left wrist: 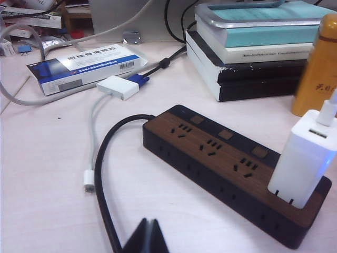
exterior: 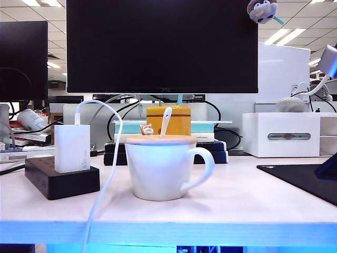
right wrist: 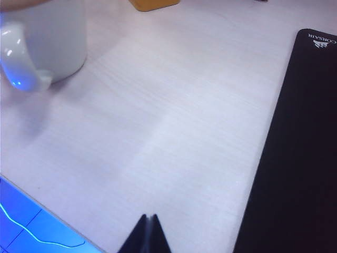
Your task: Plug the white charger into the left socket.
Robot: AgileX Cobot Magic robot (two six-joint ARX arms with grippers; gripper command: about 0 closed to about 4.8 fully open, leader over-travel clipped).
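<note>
Wrist views: both tools (left wrist: 146,237) (right wrist: 147,235) closed, empty.

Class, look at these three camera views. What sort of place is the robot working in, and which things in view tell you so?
Most likely an office desk. A large dark monitor stands behind the white mug, ceiling light panels run overhead, and stacked books sit beside the black power strip holding the white charger. Neither hand holds anything.

White charger (left wrist: 303,158), wood-grain-topped black power strip (left wrist: 221,158), white mug (exterior: 158,168).
</note>
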